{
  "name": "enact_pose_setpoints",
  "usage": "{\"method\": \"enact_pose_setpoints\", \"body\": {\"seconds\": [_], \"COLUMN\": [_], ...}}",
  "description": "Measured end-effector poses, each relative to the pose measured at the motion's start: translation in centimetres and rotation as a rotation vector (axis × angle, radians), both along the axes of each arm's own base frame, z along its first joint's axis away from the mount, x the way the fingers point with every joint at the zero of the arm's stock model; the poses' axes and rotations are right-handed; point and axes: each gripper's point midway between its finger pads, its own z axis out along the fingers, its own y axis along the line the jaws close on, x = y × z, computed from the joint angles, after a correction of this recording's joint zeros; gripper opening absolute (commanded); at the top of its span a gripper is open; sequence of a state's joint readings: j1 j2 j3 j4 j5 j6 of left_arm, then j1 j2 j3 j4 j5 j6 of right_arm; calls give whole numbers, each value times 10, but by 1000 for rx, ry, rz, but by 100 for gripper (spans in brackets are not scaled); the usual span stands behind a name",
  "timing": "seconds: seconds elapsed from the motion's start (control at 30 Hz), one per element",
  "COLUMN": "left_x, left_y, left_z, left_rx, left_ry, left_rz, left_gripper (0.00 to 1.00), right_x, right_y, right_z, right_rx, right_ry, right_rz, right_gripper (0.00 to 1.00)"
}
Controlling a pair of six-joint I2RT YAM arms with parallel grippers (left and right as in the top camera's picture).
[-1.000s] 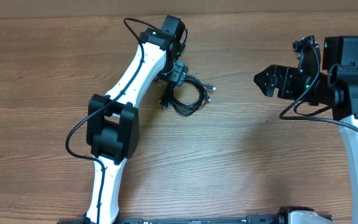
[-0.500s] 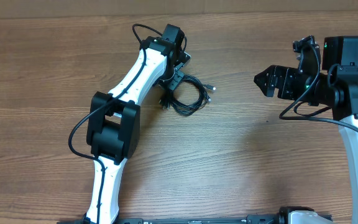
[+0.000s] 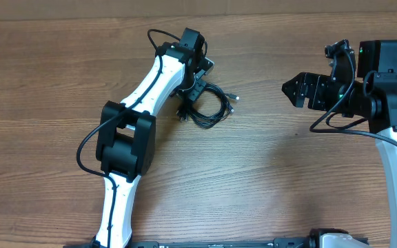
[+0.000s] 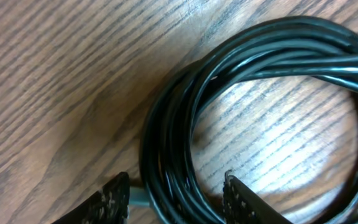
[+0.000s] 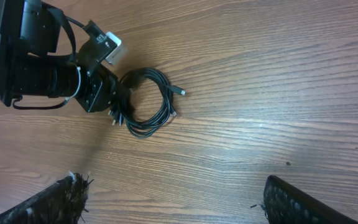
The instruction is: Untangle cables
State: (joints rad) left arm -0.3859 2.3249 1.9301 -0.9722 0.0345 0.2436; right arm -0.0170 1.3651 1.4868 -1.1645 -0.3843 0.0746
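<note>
The cables [image 3: 211, 109] lie as one coil of thin black cords on the wooden table, with small plug ends sticking out at the right [image 3: 233, 96]. My left gripper [image 3: 193, 91] is down at the coil's left edge. In the left wrist view its fingers [image 4: 114, 202] sit on both sides of the bundled strands [image 4: 166, 130], still part open, not yet shut on the cables. A small teal piece shows by the left finger. My right gripper [image 3: 285, 88] hovers open far to the right; the right wrist view shows the coil [image 5: 148, 102] well away from it.
Thicker black leads run along both robot arms [image 3: 85, 148]. The table's far edge [image 3: 267, 14] runs along the top. Bare wood lies between the coil and my right gripper [image 5: 173, 193].
My left gripper's jaws have partly closed around the coil's left side, and the wrist has shifted slightly down. The coil and the right arm have stayed put.
</note>
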Motion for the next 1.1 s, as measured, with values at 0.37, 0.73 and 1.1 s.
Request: {"method": "enact_pose_setpoints", "body": {"seconds": [0.37,0.73,1.1], "left_x": [-14,-7,-26], "left_y": [6,2,-30], "left_z": [-16,121,256], "left_rx": [17,-29,-468], "left_ry": [50,12,-63], "left_rz": [-2,111,177], "left_gripper": [4,4,4], "right_x": [-1,0,-6], "right_y": [0,0,32], "right_z": [-1,0,18], "right_rx": [0,0,71], "right_ry": [5,-2,-127], "right_rz": [0,0,275], "right_gripper": [88,86,88]}}
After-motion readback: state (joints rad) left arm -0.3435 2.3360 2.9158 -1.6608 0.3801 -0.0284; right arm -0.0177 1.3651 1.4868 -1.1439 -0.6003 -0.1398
